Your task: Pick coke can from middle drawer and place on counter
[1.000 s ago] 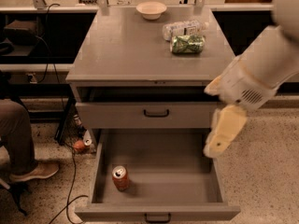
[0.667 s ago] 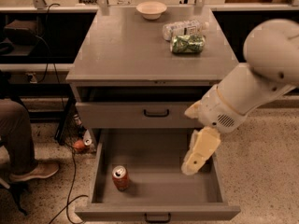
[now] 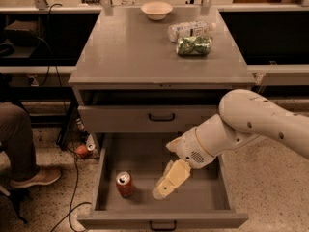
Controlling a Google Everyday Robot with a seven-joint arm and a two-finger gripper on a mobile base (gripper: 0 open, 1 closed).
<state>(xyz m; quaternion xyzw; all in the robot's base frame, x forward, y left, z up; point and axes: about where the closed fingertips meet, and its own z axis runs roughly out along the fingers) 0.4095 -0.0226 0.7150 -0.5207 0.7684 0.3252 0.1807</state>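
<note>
The coke can [image 3: 124, 184] stands upright in the front left part of the open middle drawer [image 3: 161, 220]. My gripper [image 3: 167, 181] hangs on the white arm [image 3: 241, 124], low inside the drawer, just right of the can and apart from it, pointing down and left. It holds nothing that I can see. The counter [image 3: 140, 47] is the flat grey top of the cabinet, above the shut upper drawer front [image 3: 145, 118].
On the counter's far side are a cream bowl [image 3: 156, 9], a clear plastic bottle [image 3: 190, 29] and a green can [image 3: 194, 46]. A seated person's leg and shoe [image 3: 21, 149] are at the left. Cables and a small orange object [image 3: 82, 151] lie on the floor by the cabinet.
The arm has swung left and down from the drawer's right side, bringing the gripper inside the drawer, close to the can. The can has not moved.
</note>
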